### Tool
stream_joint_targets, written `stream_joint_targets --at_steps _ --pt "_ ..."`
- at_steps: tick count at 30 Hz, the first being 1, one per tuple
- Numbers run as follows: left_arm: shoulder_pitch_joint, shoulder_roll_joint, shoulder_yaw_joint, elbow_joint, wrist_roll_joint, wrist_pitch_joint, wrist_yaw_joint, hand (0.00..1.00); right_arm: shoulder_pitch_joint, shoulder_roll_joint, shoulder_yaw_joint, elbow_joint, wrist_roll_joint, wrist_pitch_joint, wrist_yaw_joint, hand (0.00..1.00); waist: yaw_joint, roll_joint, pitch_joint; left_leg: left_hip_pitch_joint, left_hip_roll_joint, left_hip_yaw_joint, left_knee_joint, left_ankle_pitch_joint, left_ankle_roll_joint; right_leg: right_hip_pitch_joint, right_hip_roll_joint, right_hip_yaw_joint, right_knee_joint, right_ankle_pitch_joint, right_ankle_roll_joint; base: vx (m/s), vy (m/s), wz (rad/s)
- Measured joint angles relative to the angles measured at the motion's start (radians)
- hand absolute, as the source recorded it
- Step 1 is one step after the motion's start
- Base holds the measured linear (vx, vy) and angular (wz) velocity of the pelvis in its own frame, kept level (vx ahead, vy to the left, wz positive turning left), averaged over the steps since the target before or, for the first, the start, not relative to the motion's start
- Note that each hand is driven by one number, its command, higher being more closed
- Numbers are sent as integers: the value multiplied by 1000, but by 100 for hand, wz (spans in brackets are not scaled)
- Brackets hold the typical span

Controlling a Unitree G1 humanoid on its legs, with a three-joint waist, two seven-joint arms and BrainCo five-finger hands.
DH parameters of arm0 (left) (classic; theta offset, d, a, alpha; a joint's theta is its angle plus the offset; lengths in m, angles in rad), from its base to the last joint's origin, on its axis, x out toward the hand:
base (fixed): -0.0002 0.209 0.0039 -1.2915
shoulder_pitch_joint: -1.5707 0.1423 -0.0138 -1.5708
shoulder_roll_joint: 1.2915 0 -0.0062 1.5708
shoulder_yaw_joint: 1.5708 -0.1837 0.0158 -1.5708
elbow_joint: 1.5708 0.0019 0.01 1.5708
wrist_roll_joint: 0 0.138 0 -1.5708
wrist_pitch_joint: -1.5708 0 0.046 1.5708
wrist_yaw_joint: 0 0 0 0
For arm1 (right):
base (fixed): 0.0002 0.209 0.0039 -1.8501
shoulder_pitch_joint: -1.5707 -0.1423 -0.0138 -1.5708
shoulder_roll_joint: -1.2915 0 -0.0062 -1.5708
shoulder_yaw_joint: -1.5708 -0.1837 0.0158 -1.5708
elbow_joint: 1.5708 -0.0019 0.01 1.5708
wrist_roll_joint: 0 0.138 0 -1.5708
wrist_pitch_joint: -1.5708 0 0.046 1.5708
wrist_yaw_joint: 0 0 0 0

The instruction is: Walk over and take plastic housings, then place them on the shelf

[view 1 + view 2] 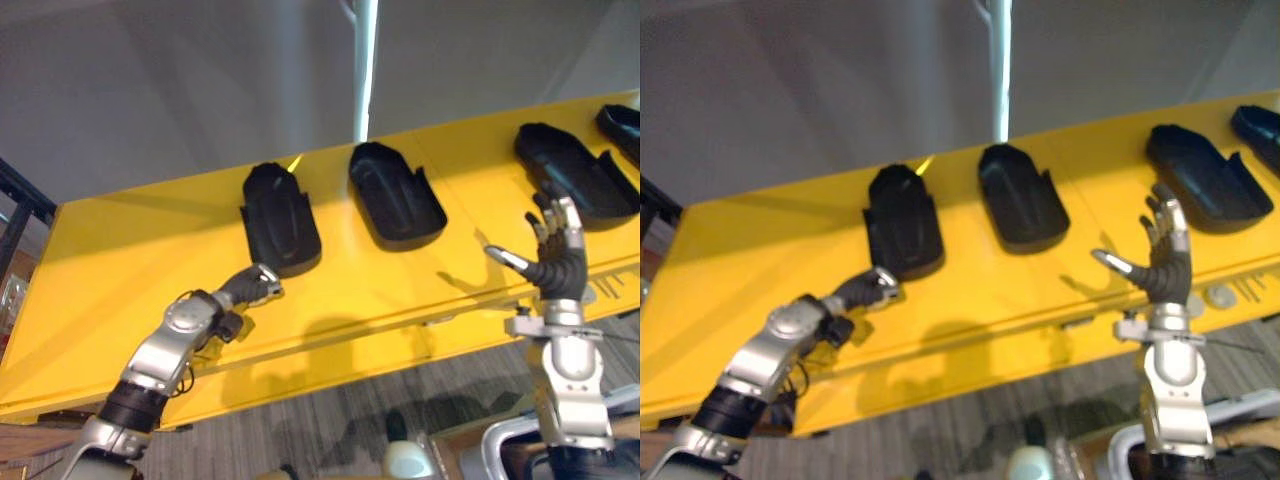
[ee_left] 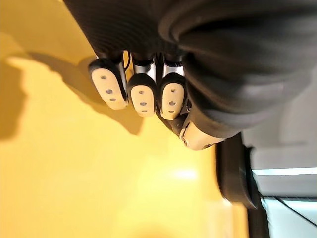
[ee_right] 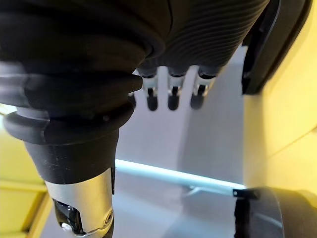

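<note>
My left arm (image 1: 165, 350) comes into the head view from seven o'clock: silver-grey shells, a round silver joint cap and black bands between the segments. My left hand (image 1: 250, 286) wears a dark ribbed cover. Close up, its fingertips (image 2: 142, 99) carry pale oval pads in black rims, each pad marked with small dark dots. My right arm (image 1: 570, 385), at five o'clock, is a silver tube with a clamp-like collar below the wrist. My right hand (image 1: 556, 250) has silver fingers with dark tips, a silver thumb (image 1: 505, 260) and the same black ribbed cover (image 3: 208, 29).
</note>
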Motion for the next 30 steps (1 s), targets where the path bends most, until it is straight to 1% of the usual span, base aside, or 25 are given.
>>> stream_joint_targets --at_steps 3,5,6,7,8,9,10,12,13,14,15,16,17,18,19,20,21,22,23,24,26,27,28,30 --pt "107 -6 34 -216 -141 -53 -25 100 5 11 3 0 -3 0 -23 0 1 3 1 6 0 -17 -2 0 0 16 -2 -17 -1 -1 1 33 12 15" --pt "213 -32 94 -323 -212 -87 -30 100 13 33 3 -15 -13 0 -42 0 7 7 2 18 0 -28 -4 -3 1 36 -3 -24 -4 -4 4 24 20 17" --pt "260 -54 130 -360 -235 -113 -30 100 16 46 2 -24 -29 0 -46 0 10 9 2 18 0 -33 -4 -3 2 43 -6 -38 -6 -4 5 2 7 21" --pt "306 -82 174 -398 -253 -144 -30 100 25 59 1 -34 -43 0 -56 0 23 9 2 18 -2 -41 -4 -4 3 52 -10 -45 -14 -4 5 -20 1 14" --pt "317 -91 187 -408 -259 -151 -30 100 28 62 1 -37 -45 0 -59 0 30 9 2 18 -2 -41 -4 -5 4 52 -10 -46 -14 -4 5 -26 -1 12" --pt "367 -123 247 -439 -306 -189 -29 100 34 79 -1 -50 -52 0 -64 0 50 11 1 17 -3 -47 -4 -4 4 55 -12 -51 -15 -5 5 -34 -1 9" --pt "388 -140 276 -449 -324 -207 -29 0 37 87 -4 -58 -55 0 -67 0 56 11 1 17 -3 -53 -4 -4 4 61 -13 -59 -16 -5 5 -23 -8 28" --pt "469 -203 396 -482 -349 -281 -26 0 46 111 -17 -73 -79 -3 -83 0 68 9 -7 17 -4 -89 -4 -1 4 88 -15 -98 -20 -14 4 -17 -16 41" --pt "489 -218 426 -486 -362 -299 -24 0 50 118 -26 -81 -80 -3 -85 0 79 11 -14 15 -4 -94 -6 0 3 88 -15 -102 -20 -15 3 0 -11 28" --pt "526 -251 498 -500 -379 -334 -18 0 50 130 -41 -100 -83 -3 -92 0 94 12 -21 15 -6 -100 -7 1 1 92 -14 -110 -20 -16 2 13 -7 26" --pt "555 -283 560 -510 -407 -388 -17 0 51 138 -56 -106 -98 -6 -111 0 104 10 -25 15 -6 -115 -9 5 2 104 -14 -127 -21 -17 1 15 -1 25" --pt "566 -300 588 -515 -407 -417 -10 0 51 143 -65 -106 -101 -6 -118 0 112 8 -32 15 -7 -117 -12 7 1 104 -14 -129 -21 -17 0 16 -3 26" --pt "592 -345 653 -529 -403 -493 28 0 50 163 -76 -106 -120 -6 -135 0 129 1 -48 14 -8 -127 -22 15 1 105 -14 -135 -23 -18 0 14 -2 22" --pt "594 -374 684 -533 -397 -531 49 0 50 177 -83 -106 -120 -6 -144 0 132 -3 -52 14 -9 -139 -22 17 1 113 -15 -151 -23 -18 0 16 -5 26" --pt "595 -391 696 -536 -392 -559 64 0 51 186 -86 -106 -120 -6 -150 0 135 -6 -54 14 -9 -145 -23 18 1 118 -15 -156 -24 -18 -1 -3 0 22" --pt "604 -420 713 -549 -374 -608 100 0 50 208 -86 -105 -121 -6 -156 0 144 -14 -62 14 -9 -147 -23 18 1 119 -15 -157 -24 -19 -3 -19 7 11" --pt "610 -436 717 -558 -319 -655 144 0 50 225 -86 -105 -121 -5 -158 0 150 -23 -67 14 -10 -148 -24 18 1 118 -16 -157 -24 -20 -4 -27 10 3" --pt "613 -442 717 -562 -286 -678 175 0 51 234 -86 -105 -121 -5 -159 0 151 -27 -69 13 -11 -148 -25 18 2 118 -17 -157 -24 -22 -4 0 0 0" --pt "612 -448 716 -563 -223 -718 230 0 53 248 -85 -105 -121 -4 -164 0 150 -35 -74 14 -14 -148 -30 21 1 117 -19 -157 -23 -25 -2 0 0 0" --pt "611 -448 716 -565 -186 -746 272 0 57 256 -84 -105 -122 -4 -169 0 147 -41 -79 14 -15 -148 -37 22 3 113 -20 -157 -23 -29 -2 0 0 0" --pt "610 -461 716 -574 -136 -783 321 0 63 258 -82 -105 -132 -3 -173 0 144 -46 -83 11 -15 -142 -39 23 4 102 -20 -153 -19 -32 -4 -19 4 -7" --pt "609 -471 715 -581 -115 -793 337 0 64 258 -82 -105 -140 -2 -173 0 142 -47 -83 10 -15 -139 -39 23 4 99 -20 -152 -18 -33 -6 -9 6 -10" --pt "605 -483 705 -591 -89 -812 360 0 69 258 -81 -103 -142 -2 -176 0 137 -50 -85 7 -15 -137 -39 25 0 94 -20 -150 -18 -33 -6 -1 7 -7" --pt "571 -481 674 -593 -54 -820 388 0 78 258 -80 -101 -162 -2 -205 0 133 -53 -91 -4 -13 -132 -37 27 0 78 -18 -142 -16 -31 -4 20 7 -9"
